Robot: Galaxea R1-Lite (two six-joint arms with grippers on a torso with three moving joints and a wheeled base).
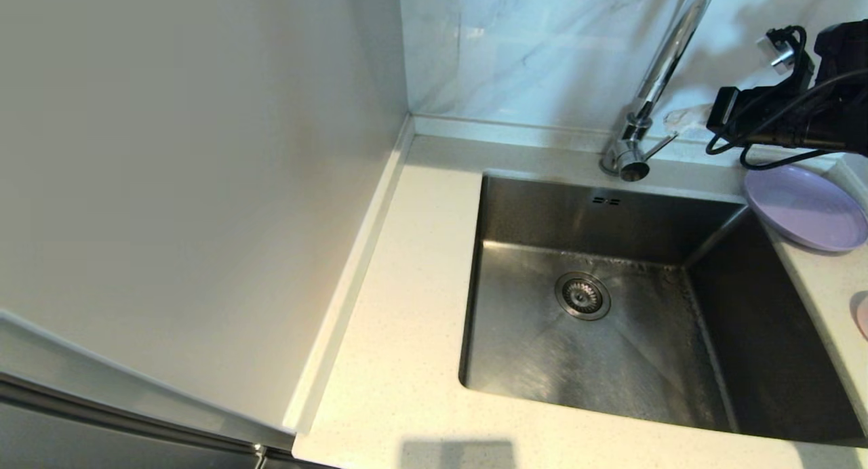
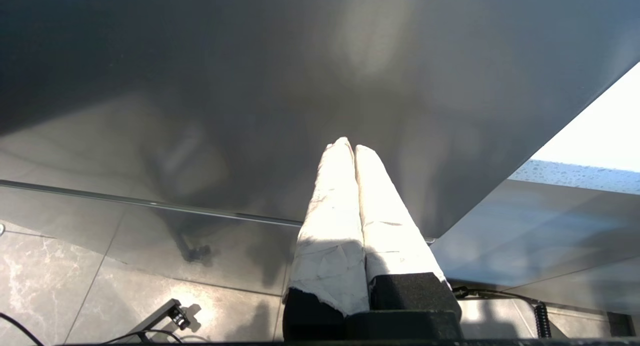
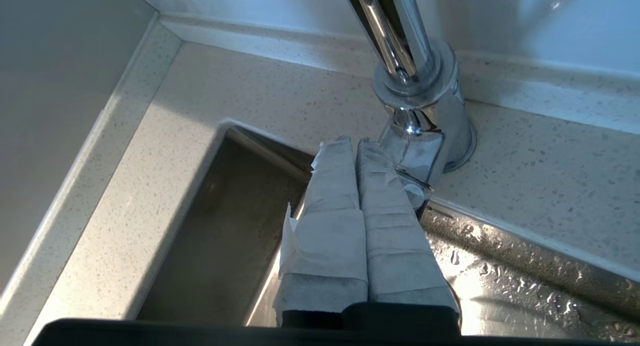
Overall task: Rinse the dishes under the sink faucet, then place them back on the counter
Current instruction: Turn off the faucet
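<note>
The chrome faucet (image 1: 641, 127) rises from the back of the counter (image 1: 407, 286), its thin lever (image 1: 661, 147) pointing right. No water stream shows. My right gripper (image 3: 352, 142) is shut and empty, its wrapped tips right beside the faucet base (image 3: 430, 131), with the lever (image 3: 417, 180) just under one finger. In the head view its pale fingers (image 1: 686, 118) hover above the lever. The lilac plate (image 1: 807, 208) lies on the counter right of the sink. The pink bowl (image 1: 862, 314) shows only as a sliver at the right edge. My left gripper (image 2: 350, 146) is shut, parked low.
The steel sink basin (image 1: 542, 360) with its drain (image 1: 582, 295) has droplets on its wall. A tall pale panel (image 1: 169, 184) bounds the counter on the left. The left wrist view shows a dark cabinet front (image 2: 250, 86) and floor tiles (image 2: 75, 286).
</note>
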